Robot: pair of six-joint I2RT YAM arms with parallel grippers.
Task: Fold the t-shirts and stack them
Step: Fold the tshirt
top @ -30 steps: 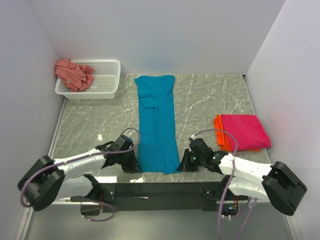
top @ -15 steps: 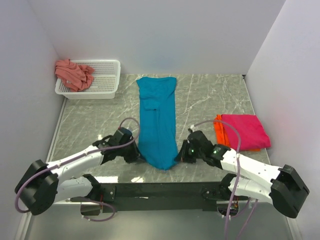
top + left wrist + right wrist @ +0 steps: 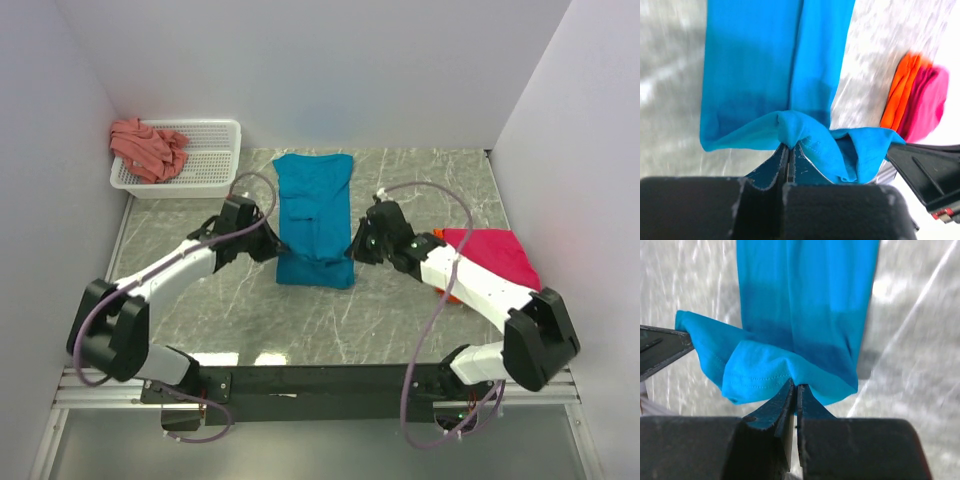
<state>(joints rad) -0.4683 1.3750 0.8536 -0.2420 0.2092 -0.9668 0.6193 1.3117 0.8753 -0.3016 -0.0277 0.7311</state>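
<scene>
Both arms have swept forward, drawing the near hem of the teal-blue t-shirt [image 3: 313, 205] up over its middle, so it lies shorter on the desk [image 3: 200, 290] than a second ago. Four t-shirts, one per colour: the salmon-pink t-shirt [image 3: 148, 148] in the one basket [image 3: 215, 160], teal-blue mid-desk, the orange t-shirt [image 3: 897, 95] and magenta-pink t-shirt [image 3: 495, 255] stacked at right. The left end effector [image 3: 272, 250] and right end effector [image 3: 357, 250] each pinch a hem corner, jaws clamped tight. The wrist views and the top view show that grip.

White arm links [image 3: 170, 272], black joints [image 3: 238, 216], mauve cables [image 3: 440, 187].
</scene>
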